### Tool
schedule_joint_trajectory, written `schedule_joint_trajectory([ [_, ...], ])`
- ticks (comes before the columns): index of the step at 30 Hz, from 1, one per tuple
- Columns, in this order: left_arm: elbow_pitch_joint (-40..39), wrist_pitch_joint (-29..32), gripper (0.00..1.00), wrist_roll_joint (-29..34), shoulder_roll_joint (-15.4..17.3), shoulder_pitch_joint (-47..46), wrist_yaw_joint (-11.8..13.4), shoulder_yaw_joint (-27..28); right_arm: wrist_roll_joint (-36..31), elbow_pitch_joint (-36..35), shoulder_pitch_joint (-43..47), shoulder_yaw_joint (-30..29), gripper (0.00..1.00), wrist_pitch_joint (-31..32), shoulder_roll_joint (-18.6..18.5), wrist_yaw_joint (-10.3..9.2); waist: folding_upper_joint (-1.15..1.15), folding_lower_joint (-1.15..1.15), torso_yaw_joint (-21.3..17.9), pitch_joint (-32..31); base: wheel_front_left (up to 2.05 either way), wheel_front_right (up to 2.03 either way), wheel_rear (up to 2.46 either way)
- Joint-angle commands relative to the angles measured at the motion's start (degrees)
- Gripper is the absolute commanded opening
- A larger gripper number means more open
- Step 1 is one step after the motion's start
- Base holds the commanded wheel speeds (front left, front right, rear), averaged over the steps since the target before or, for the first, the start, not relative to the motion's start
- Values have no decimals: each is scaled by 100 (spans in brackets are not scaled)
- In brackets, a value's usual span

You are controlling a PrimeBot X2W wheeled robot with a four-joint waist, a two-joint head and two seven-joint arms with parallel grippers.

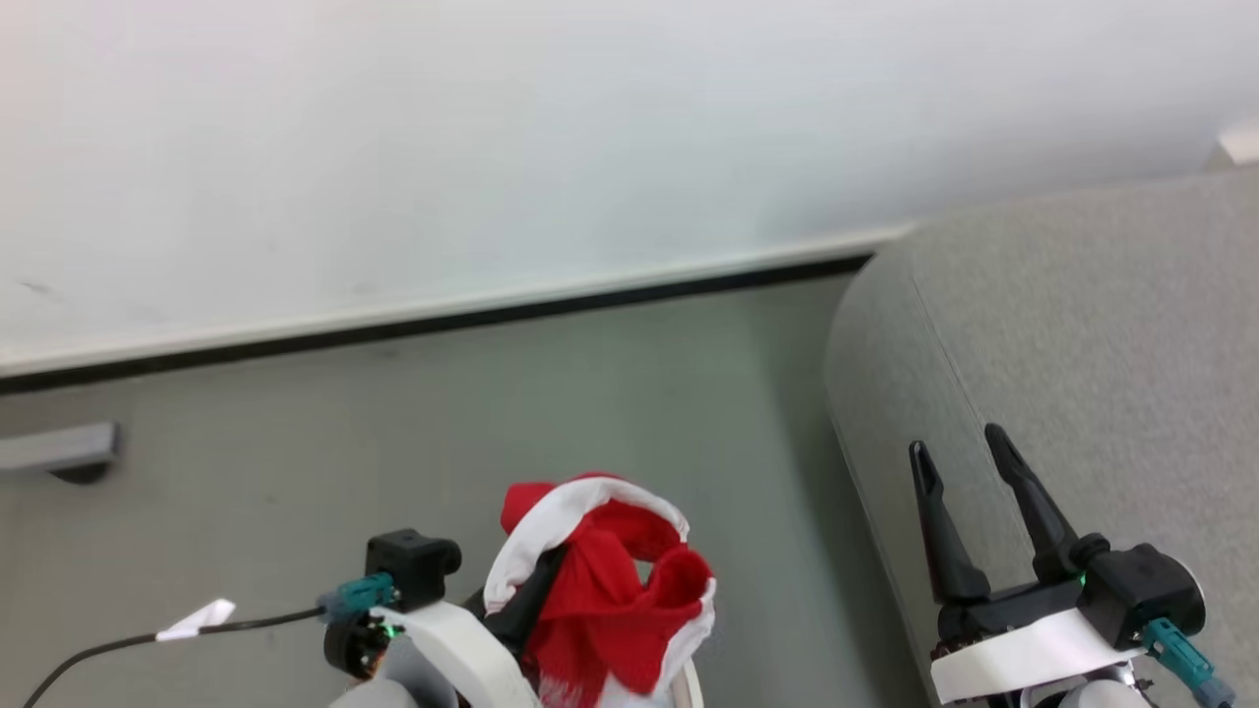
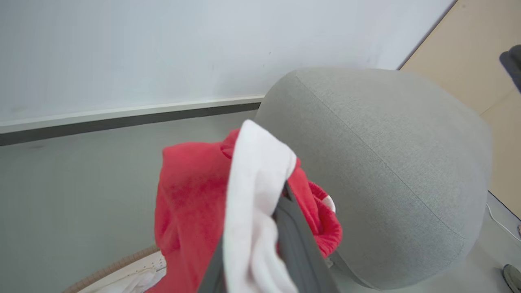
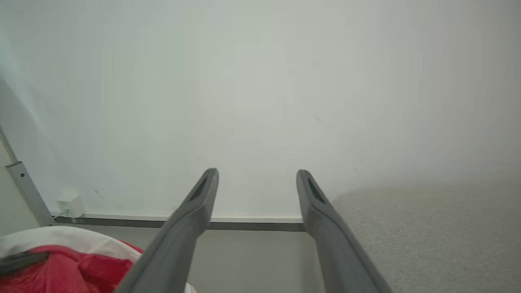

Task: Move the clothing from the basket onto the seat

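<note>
My left gripper [image 1: 539,582] is shut on the clothing [image 1: 605,590], a bright red garment with white bands that hangs bunched over its dark fingers [image 2: 299,248] above the floor. In the left wrist view the clothing [image 2: 189,203] hangs just left of the seat [image 2: 378,162], a large rounded grey upholstered piece. Below it, a corner of the basket [image 2: 118,268] shows its brown rim and white cloth inside. My right gripper [image 1: 957,444] stands open and holds nothing, over the left edge of the seat [image 1: 1102,334]. Its open gripper [image 3: 257,174] faces the wall.
A white wall with a dark baseboard [image 1: 443,320] runs behind the grey floor. A grey metal bracket [image 1: 59,447] sits at the far left. A black cable with a white tag [image 1: 197,618] trails from my left wrist. A small white box [image 3: 69,205] sits at the wall's foot.
</note>
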Motion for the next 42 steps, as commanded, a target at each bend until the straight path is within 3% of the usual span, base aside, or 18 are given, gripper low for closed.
schedule_joint_trajectory([
  [1,-168,-10,0,35,60,118,53,68,-7,22,97,-2,100,-19,-18,-12,0,2,182,-274,0,0,0],
  [10,-1503,18,0,378,403,-146,617,421,46,118,291,151,100,-19,-17,-12,0,2,281,-657,0,0,0],
  [20,-2065,276,0,644,548,-901,923,644,108,43,320,343,100,-19,-17,-12,0,2,320,-726,0,0,0],
  [31,-2213,273,0,668,559,-884,1050,668,20,-183,277,601,100,-19,-19,-12,0,2,291,-646,0,0,0],
  [42,-2005,259,0,671,317,-803,926,412,-111,105,-72,1458,100,-18,-75,-12,0,2,472,-639,0,0,0],
])
